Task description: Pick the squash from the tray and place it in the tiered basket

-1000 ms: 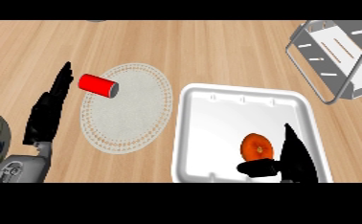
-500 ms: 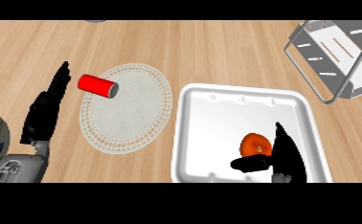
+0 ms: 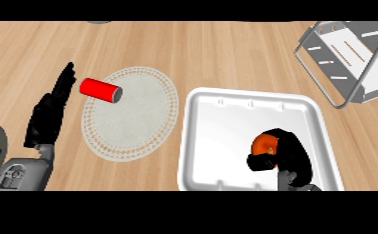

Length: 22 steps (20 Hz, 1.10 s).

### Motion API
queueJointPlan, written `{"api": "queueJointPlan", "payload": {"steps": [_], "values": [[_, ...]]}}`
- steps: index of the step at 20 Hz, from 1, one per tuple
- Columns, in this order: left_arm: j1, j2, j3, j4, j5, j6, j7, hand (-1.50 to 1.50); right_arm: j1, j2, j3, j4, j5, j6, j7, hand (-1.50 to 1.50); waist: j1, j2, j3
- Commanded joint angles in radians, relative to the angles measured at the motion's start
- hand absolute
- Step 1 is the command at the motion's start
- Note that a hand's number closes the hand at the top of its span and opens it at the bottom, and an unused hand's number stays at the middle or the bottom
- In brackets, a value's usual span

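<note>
I read this as the grasp stage, with nearly all of the job ahead of me. The squash point(image 3: 263, 145) sits in the white tray point(image 3: 221, 108), toward its near right part, and my right hand point(image 3: 284, 153) has its black fingers and thumb curled round the squash from the right and from the front, so only the orange left side shows. Whether the squash is already off the tray floor I cannot tell from the head view. What is left, by my judgement: lift it out over the tray's rim, carry it away from me and to the right, and set it down in the tiered basket point(image 3: 343, 60), which stands on the table point(image 3: 199, 43) close by the tray's far right corner, at the far right, partly cut off by the edge of the view.

The right forearm comes in from the lower edge beneath the tray's near right corner, the hand bent over the squash. My left hand point(image 3: 50, 110) rests open at the left, fingers straight and pointing away from me, just beside a round woven mat point(image 3: 140, 123). A red can point(image 3: 101, 89) lies on its side at the mat's far left edge, near those fingertips but not touching them
</note>
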Motion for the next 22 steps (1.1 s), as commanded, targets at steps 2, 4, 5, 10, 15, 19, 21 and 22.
{"api": "queueJointPlan", "payload": {"steps": [2,4,5,10,15,19,21,22], "values": [[-0.017,-0.024,-0.003,-0.034,-0.031,0.03,0.058,0.0,-0.027,0.027,0.003,-0.024,-0.054,-0.026,0.165,1.5,0.001,0.005,0.013],[-0.009,-0.016,0.004,-0.007,-0.01,-0.011,0.032,0.0,-0.017,0.027,-0.016,-0.04,-0.068,-0.062,0.149,1.5,-0.002,0.005,0.013],[0.021,-0.001,0.007,-0.068,-0.022,-0.001,0.052,0.0,-0.009,0.027,-0.013,-0.033,-0.049,-0.091,0.145,1.5,0.004,0.004,0.013],[0.008,-0.013,-0.007,-0.035,-0.017,-0.022,0.01,0.0,-0.038,-0.192,0.254,-0.058,-0.085,0.253,-0.423,1.5,0.051,0.002,0.014],[0.011,-0.019,0.005,-0.03,-0.025,0.001,0.035,0.0,-0.026,-0.403,0.255,-0.259,-0.156,0.329,-0.738,1.5,-0.008,-0.002,0.015],[0.016,0.001,0.039,-0.019,0.008,-0.036,0.017,0.0,-0.029,-0.406,0.031,-0.385,-0.302,0.26,-0.828,1.5,-0.013,0.002,0.014],[0.006,-0.024,0.016,-0.01,-0.03,-0.001,0.007,0.0,-0.046,-0.428,-0.081,-0.417,-0.338,0.233,-0.859,1.5,-0.02,0.003,0.014],[0.02,-0.019,0.04,-0.015,-0.005,-0.008,0.007,0.0,-0.015,-0.432,-0.111,-0.442,-0.341,0.201,-0.897,1.5,-0.02,0.002,0.014]]}}
